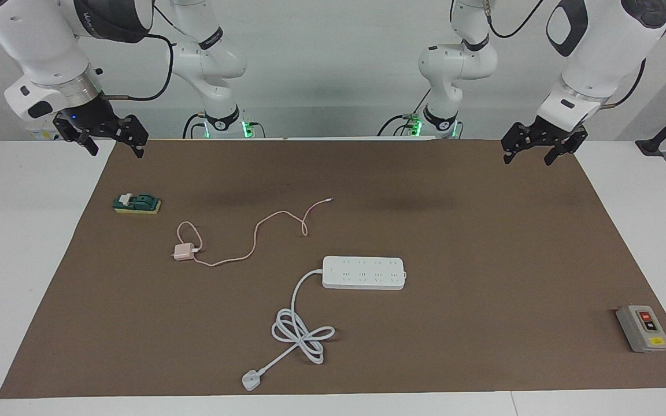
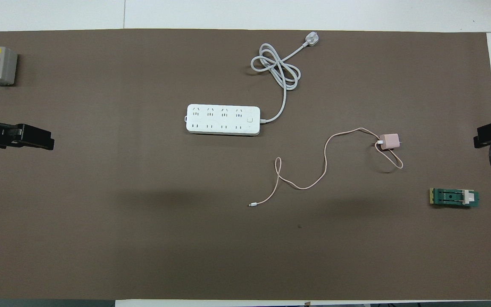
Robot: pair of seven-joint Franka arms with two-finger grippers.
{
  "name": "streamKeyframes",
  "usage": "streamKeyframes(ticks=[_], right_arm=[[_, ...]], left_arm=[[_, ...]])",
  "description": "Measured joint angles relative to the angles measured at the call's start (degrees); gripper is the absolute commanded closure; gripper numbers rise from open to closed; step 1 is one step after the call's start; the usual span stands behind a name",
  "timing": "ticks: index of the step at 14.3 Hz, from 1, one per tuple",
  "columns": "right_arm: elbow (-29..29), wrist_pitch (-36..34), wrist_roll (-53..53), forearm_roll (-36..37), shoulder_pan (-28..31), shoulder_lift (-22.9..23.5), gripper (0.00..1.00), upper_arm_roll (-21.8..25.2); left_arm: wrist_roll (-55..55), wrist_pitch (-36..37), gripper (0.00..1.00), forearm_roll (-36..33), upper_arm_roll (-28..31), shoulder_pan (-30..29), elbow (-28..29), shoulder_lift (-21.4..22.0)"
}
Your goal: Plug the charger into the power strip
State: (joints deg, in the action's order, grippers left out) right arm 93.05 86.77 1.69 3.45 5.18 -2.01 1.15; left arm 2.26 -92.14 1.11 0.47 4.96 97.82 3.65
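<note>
Both pairs of fingers (image 1: 114, 140) spread, well apart from charger (image 1: 182, 252) on mat.

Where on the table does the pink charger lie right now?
The charger lies flat on the brown mat, toward the right arm's end of the table, between the power strip and the green block, touching neither.

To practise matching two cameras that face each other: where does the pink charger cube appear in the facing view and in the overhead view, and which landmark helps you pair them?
Facing view: the charger lies left of centre on the brown mat.
Overhead view: the charger lies right of centre, about mid-height.
Shared landmark: the green block, beside the charger and nearer the robots in both.
</note>
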Motion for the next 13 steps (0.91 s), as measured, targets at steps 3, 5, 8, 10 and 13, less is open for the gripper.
streamKeyframes(ticks=[3,5,8,10,13], right_arm=[[0.6,0.0,-4.5,-0.4,1.1,0.0,0.00,0.1],[1.8,0.1,-9.0,-2.6,1.5,0.0,0.00,0.1],[4.0,0.3,-16.0,-8.4,3.8,1.0,0.00,0.1],[4.7,0.8,-19.7,-11.8,5.5,2.6,0.00,0.2],[5.0,1.2,-24.5,-16.5,7.7,6.1,0.00,0.2]], left_arm=[[0.0,0.0,0.00,0.0,0.0,0.0,0.0,0.0],[0.0,0.0,0.00,0.0,0.0,0.0,0.0,0.0],[0.0,0.0,0.00,0.0,0.0,0.0,0.0,0.0],[0.0,0.0,0.00,0.0,0.0,0.0,0.0,0.0],[0.0,0.0,0.00,0.0,-0.1,0.0,0.0,0.0]])
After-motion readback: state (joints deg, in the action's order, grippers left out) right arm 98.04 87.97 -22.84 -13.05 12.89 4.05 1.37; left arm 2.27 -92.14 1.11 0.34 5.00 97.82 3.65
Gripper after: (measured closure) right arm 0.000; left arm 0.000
